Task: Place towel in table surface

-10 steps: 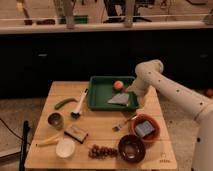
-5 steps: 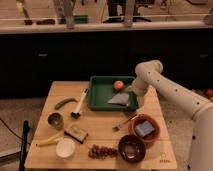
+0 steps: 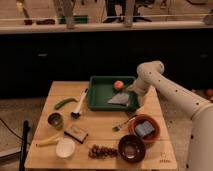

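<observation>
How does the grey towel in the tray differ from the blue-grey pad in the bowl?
The towel is thin, flat and paler grey; the pad is thicker, blockier and bluer. The towel lies in the green tray; the pad sits in the red-brown bowl. The tool is by the towel's right edge, not the pad. Both are small, greyish.

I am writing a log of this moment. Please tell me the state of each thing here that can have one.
towel: lies flat inside the green tray, not on the table surface.
green tray: holds the towel and an orange ball.
gripper: low at the tray's right side, beside the towel.
red bowl: holds a blue-grey pad.
white bowl: upright, looks empty.
</observation>
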You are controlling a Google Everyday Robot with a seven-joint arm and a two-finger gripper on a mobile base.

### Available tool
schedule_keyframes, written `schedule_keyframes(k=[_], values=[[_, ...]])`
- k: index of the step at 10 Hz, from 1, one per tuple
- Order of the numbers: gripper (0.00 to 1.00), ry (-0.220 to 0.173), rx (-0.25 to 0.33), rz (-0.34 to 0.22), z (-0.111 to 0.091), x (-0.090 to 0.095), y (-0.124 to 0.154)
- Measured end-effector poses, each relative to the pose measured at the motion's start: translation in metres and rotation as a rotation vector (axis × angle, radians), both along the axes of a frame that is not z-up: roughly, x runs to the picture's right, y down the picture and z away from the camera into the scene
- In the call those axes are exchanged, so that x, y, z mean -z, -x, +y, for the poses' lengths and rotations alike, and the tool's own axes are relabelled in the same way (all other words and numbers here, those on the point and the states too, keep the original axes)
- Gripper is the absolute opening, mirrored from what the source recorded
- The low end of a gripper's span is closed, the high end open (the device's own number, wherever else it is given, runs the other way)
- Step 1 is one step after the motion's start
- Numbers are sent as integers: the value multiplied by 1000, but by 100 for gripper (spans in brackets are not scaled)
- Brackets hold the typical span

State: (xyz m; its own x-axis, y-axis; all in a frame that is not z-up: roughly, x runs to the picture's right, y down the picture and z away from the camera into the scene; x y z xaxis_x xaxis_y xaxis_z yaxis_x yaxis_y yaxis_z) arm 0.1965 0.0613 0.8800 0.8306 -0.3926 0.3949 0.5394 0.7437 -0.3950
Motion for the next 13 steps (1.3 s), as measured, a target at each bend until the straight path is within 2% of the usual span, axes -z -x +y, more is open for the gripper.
schedule_keyframes(k=[5, 8, 11, 13], values=[[80, -40, 50, -58, -17, 3, 29], [80, -52, 76, -112, -18, -3, 40], [80, -32, 96, -175, -11, -22, 49], [80, 0, 107, -214, -4, -37, 56]])
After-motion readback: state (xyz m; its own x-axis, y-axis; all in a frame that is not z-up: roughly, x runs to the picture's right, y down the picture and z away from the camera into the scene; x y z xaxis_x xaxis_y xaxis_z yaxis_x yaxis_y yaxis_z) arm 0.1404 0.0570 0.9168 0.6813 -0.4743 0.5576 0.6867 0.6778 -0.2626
